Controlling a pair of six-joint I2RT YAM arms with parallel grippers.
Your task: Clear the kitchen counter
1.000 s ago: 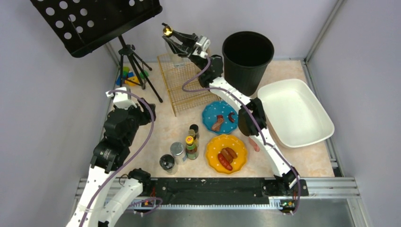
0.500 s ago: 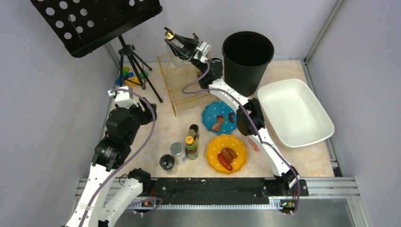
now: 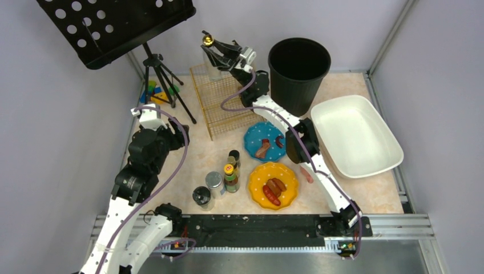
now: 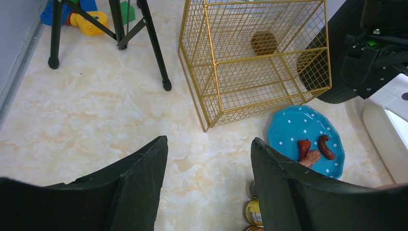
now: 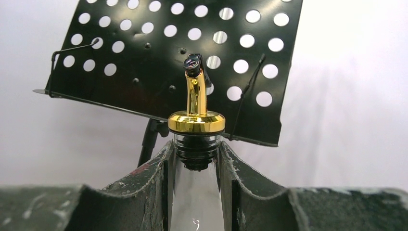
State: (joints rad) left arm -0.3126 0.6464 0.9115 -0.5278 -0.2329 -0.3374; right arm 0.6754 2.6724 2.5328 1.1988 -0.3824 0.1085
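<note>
The beige marbled kitchen counter (image 3: 188, 154) carries plates, jars and a wire basket. My right gripper (image 3: 221, 54) is raised at the back, above the gold wire basket (image 3: 220, 105). It is shut on the neck of a clear glass bottle (image 5: 196, 120) with a gold pourer spout (image 3: 208, 40). The fingers (image 5: 154, 173) press the glass on both sides just under the gold collar. My left gripper (image 4: 209, 144) hangs open over bare counter (image 4: 96, 115), near the front of the basket (image 4: 255, 57), with nothing between its jaws.
A blue plate (image 3: 254, 137) and a yellow plate (image 3: 258, 178) hold sausages. Several spice jars (image 3: 231, 177) (image 3: 214, 181) (image 3: 201, 196) stand left of the yellow plate. Also present: a black bin (image 3: 298, 65), a white tub (image 3: 354, 137), a tripod music stand (image 3: 160, 74), and toy blocks (image 3: 154, 91).
My right gripper has carried the bottle slightly to the right and down over the wire basket. The left arm has hardly moved.
</note>
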